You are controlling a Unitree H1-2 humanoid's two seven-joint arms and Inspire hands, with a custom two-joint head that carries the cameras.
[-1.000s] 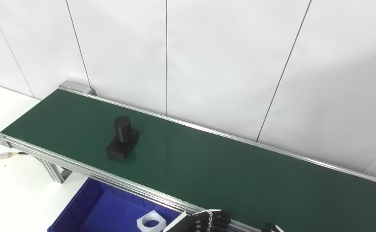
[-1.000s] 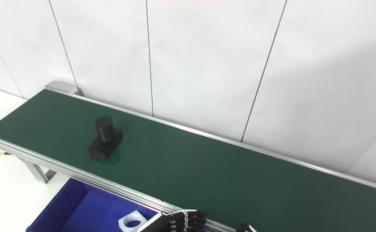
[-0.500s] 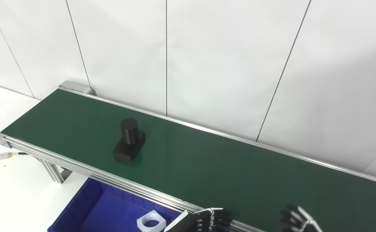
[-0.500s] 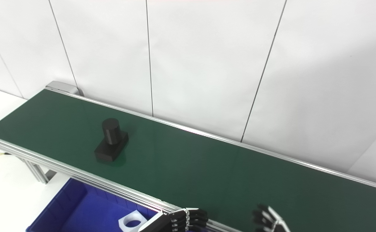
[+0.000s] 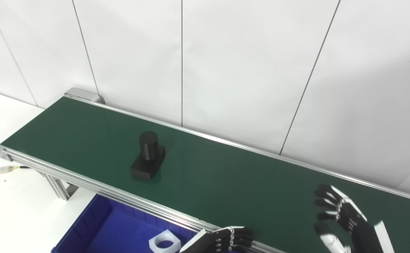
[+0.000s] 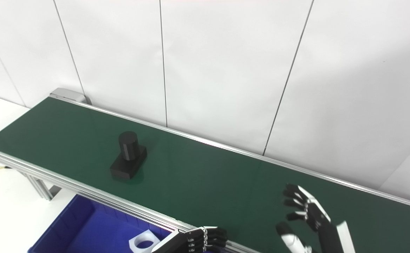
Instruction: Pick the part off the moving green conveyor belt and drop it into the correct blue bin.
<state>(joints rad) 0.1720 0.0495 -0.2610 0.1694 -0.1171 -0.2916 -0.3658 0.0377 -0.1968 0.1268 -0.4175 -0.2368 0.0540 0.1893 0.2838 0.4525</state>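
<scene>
You see the black part (image 5: 148, 155), a cylinder on a rectangular base, standing upright on the green belt (image 5: 226, 179) left of the frame's centre, well apart from both hands. Your right hand (image 5: 343, 219) is at the lower right above the belt, empty, fingers spread apart. Your left hand (image 5: 227, 239) sits at the bottom edge by the belt's near rail, fingers extended, holding nothing. The blue bin (image 5: 96, 228) at lower left holds a white ring-shaped piece (image 5: 164, 240).

bare belt (image 5: 226, 175) around black part (image 5: 148, 156)
</scene>
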